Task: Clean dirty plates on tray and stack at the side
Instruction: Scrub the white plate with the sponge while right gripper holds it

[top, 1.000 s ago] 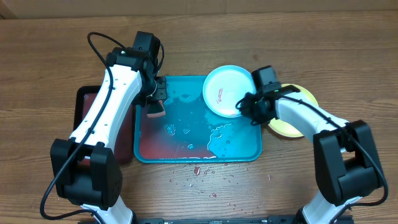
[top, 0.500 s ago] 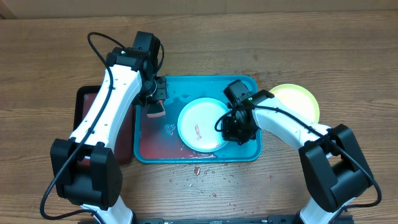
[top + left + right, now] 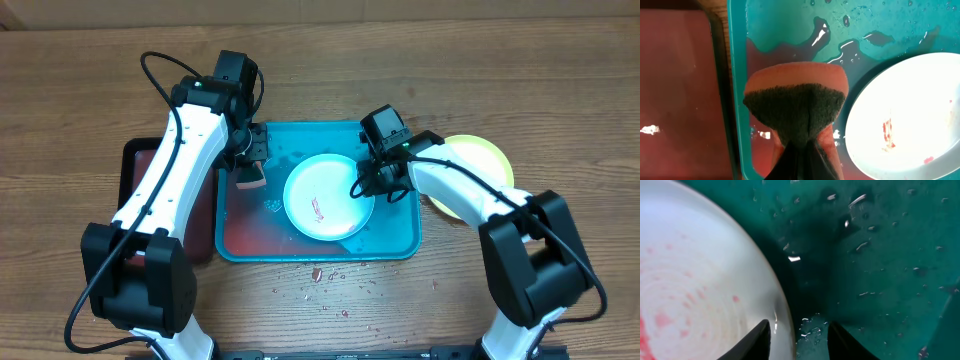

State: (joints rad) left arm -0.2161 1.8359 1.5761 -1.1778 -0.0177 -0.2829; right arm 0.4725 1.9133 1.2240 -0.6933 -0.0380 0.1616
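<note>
**bench_lurker:** ok, standing right by the rig. Which arm is actually closer to the white plate (image 3: 322, 197)?

**teal_tray_fan:** The right gripper (image 3: 799, 326) is practically on it. It's at the plate's far edge with its fingers (image 3: 762, 335) spread, and the rim runs up through the gap between them. To me it looks like straddling, not pinching. The cleaning move is the left arm's job though, I'd say. The left gripper (image 3: 250, 168) is clamped tight on the sponge (image 3: 799, 97), and the plate sits just to that gripper's right and a touch nearer the robot's base.

**bench_lurker:** Touching?

**teal_tray_fan:** Nope, there's a strip of wet teal tray (image 3: 400, 240) between sponge and rim. The plate lies flat inside the tray, open face up, with the red smears showing.

**bench_lurker:** Does it point any particular way?

**teal_tray_fan:** It's round, so no long axis and no heading to line up with. My guess is a short sideways slide to the right gets the sponge onto it. The yellow-green plate (image 3: 492, 160) is off the tray, on the table (image 3: 560, 80), out past the right gripper.
</note>
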